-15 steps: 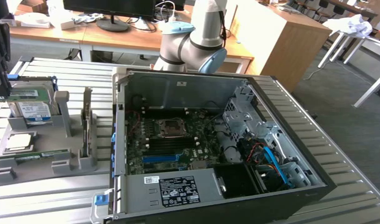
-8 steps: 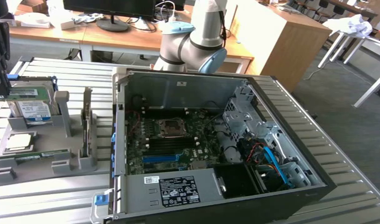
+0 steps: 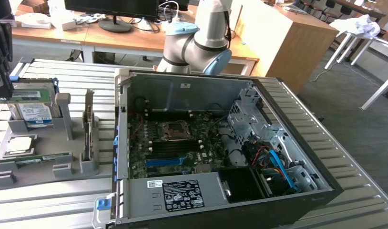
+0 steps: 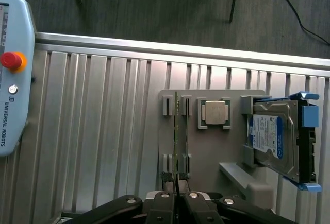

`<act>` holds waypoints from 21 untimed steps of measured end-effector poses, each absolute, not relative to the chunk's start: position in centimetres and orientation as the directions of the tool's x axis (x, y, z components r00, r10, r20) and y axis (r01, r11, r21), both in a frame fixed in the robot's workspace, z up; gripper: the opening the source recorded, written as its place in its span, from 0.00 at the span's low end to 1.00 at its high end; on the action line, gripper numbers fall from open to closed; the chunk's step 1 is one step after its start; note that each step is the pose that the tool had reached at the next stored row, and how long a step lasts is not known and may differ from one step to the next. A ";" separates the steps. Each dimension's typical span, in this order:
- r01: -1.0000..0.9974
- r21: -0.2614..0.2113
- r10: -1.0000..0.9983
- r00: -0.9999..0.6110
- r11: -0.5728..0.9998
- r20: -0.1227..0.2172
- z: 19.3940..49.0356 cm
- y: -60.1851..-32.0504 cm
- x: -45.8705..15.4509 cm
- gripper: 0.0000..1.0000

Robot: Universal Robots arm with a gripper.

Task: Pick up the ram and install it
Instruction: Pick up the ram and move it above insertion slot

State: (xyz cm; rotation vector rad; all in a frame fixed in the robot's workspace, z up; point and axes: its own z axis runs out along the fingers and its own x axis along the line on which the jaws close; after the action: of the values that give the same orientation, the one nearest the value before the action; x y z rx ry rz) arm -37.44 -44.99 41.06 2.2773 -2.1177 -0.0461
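Ram (image 4: 177,131) on edge in grey holder (image 4: 206,157), 9 o'clock of computer (image 3: 181,90), exterior view. Gripper (image 4: 177,183) narrow, nearly closed, holding another ram stick.

Robotics lab, no question: a robot arm (image 3: 200,43) rises behind an opened computer case (image 3: 181,93) on a ribbed metal table (image 3: 54,210). Its control pendant (image 4: 15,80) hangs off the table's edge, and beyond are wooden desks (image 3: 127,40) with a monitor (image 3: 111,5).

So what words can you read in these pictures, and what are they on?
"UNIVERSAL ROBOTS": on the pendant.
The label on the hard drive: too blurred to read.
The sticker on the case: too small to read.
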 end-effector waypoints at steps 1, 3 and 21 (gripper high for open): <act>-0.996 0.043 -0.997 0.073 -0.072 0.000 41.1 -45.0 -37.3 0.13; -0.996 0.043 -0.997 0.072 -0.072 0.000 41.1 -45.0 -37.0 0.13; -0.996 0.043 -0.997 0.072 -0.072 0.000 41.1 -45.0 -34.4 0.13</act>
State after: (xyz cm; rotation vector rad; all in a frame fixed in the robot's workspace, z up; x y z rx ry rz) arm -34.39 -44.99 41.05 2.2772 -2.1176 -0.0464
